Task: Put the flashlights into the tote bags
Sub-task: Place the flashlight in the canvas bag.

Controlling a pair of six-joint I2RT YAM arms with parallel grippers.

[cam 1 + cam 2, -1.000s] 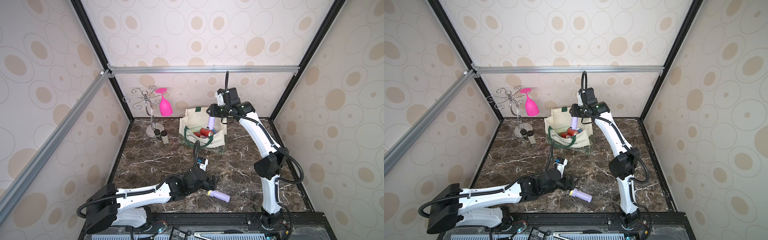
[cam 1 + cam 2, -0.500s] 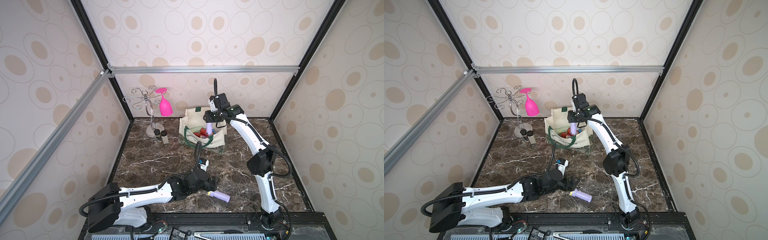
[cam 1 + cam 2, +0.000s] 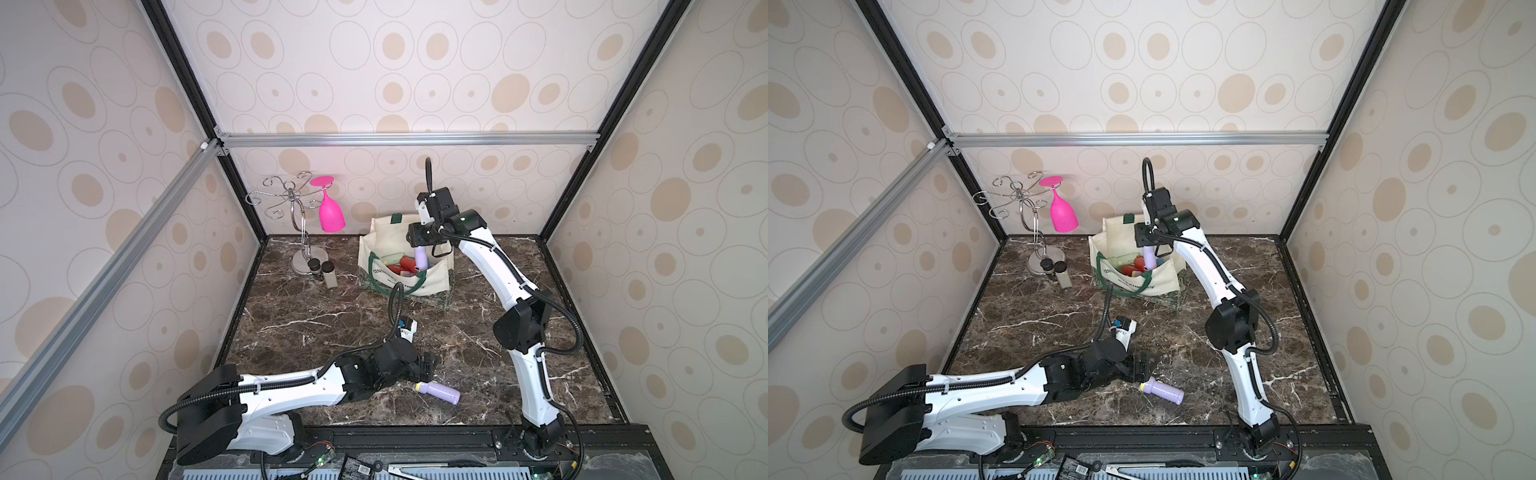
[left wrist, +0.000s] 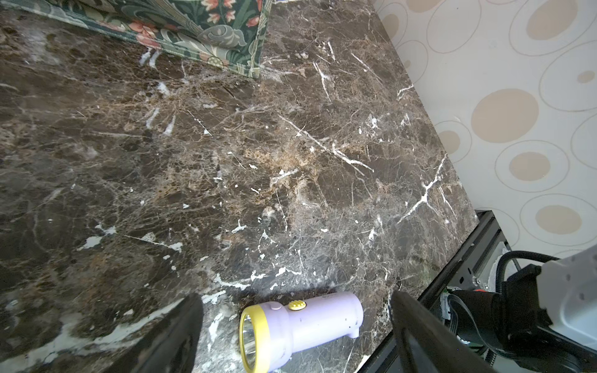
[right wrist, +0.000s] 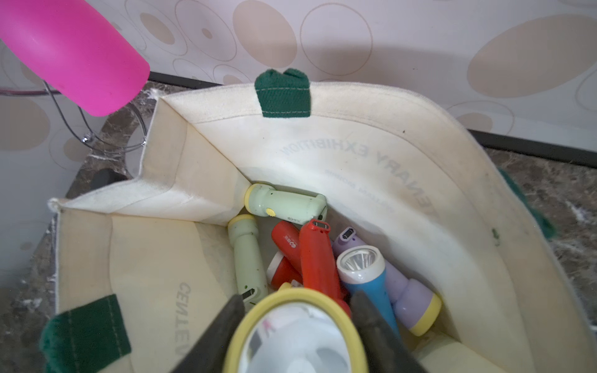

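Though loose, one lilac flashlight point(image 3: 440, 392)

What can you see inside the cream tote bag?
Inside the tote bag: two pale green flashlights, three red flashlights, a blue flashlight and a lilac flashlight. The yellow-ringed flashlight at the right tool hides whatever lies beneath.

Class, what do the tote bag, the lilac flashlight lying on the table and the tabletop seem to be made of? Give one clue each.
Tote bag: matte cream canvas, probably; stitched hems.
Lilac flashlight: smooth moulded plastic; faint sheen.
Tabletop: polished brown marble or imitation; white veins.
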